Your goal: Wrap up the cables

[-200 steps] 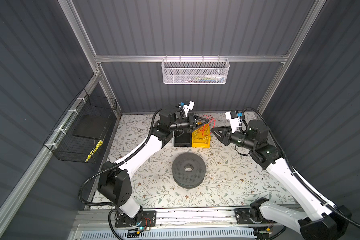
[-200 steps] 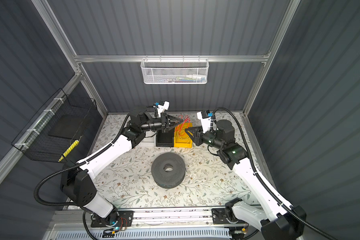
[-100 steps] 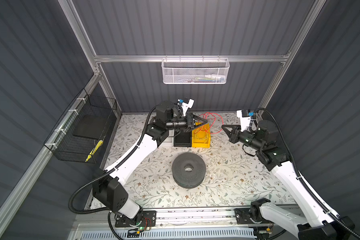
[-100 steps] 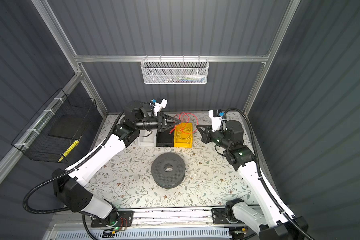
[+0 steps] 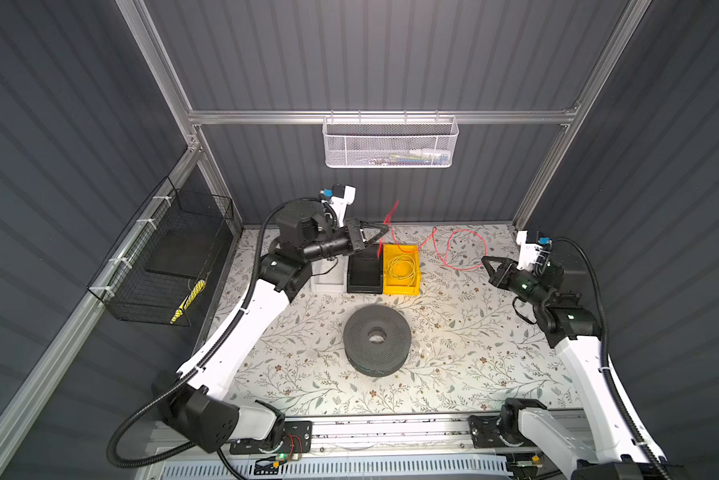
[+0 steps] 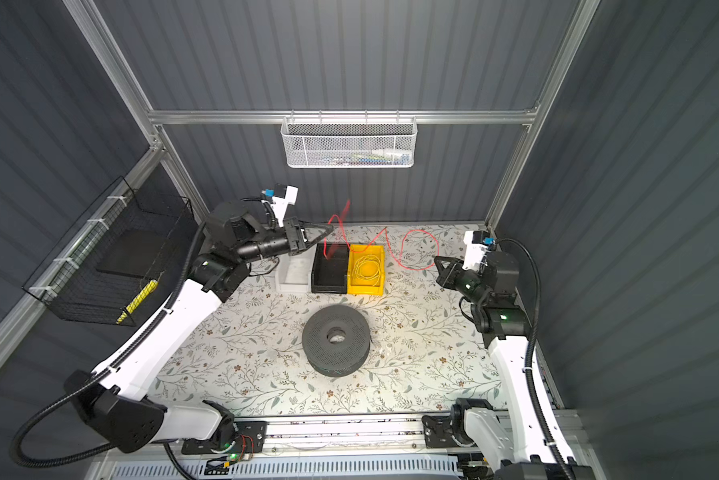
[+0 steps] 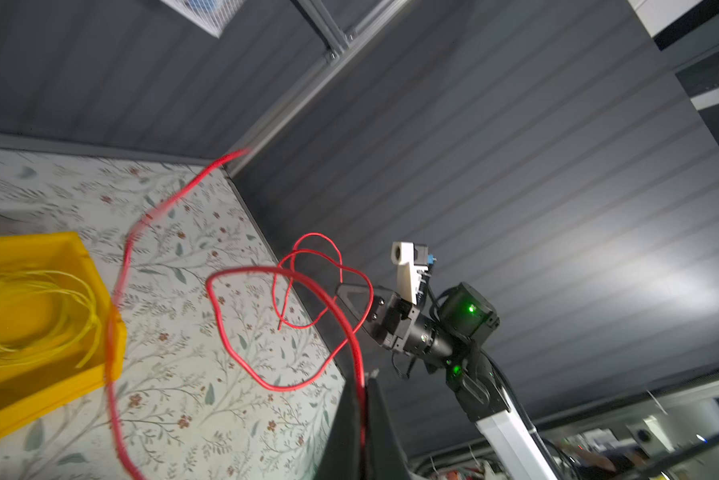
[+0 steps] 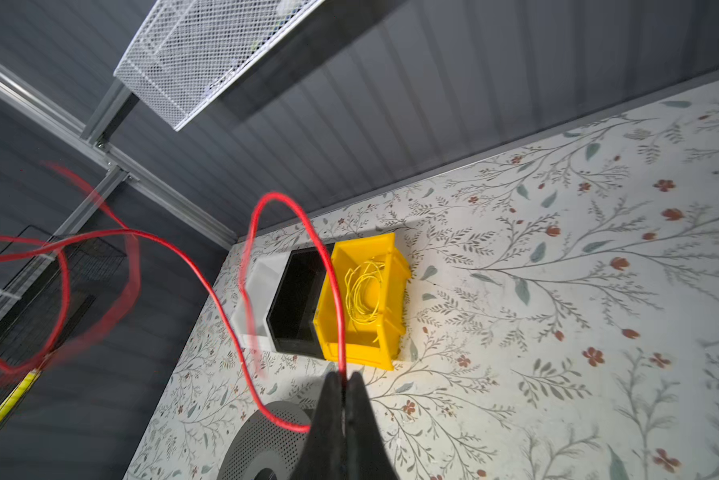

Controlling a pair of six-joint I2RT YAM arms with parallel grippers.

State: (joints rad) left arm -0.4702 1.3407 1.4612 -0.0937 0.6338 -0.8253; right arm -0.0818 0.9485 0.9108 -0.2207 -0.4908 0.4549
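step: looks like early coiling, nothing wrapped yet | thin bright-red plastic-coated cable (image 8: 275, 194) hangs in slack loops in the air over yellow plastic bin (image 5: 401, 291), back of table | left gripper (image 5: 384, 227), right gripper (image 5: 485, 262) both pinching it, well apart | next: probably gather slack into even loops, release left pinch

Two cables were there: one red cable (image 8: 273, 194) and one yellow cable (image 8: 351, 299). Bins numbered three: one white bin (image 6: 293, 287), one black bin (image 6: 328, 289), one yellow bin (image 6: 366, 289). There was one dark perforated ring (image 5: 395, 345). Baskets numbered two: one white mesh basket (image 5: 391, 145), one black wire basket (image 5: 141, 293). Arms numbered two: the left arm (image 5: 245, 332) and the right arm (image 5: 586, 374).
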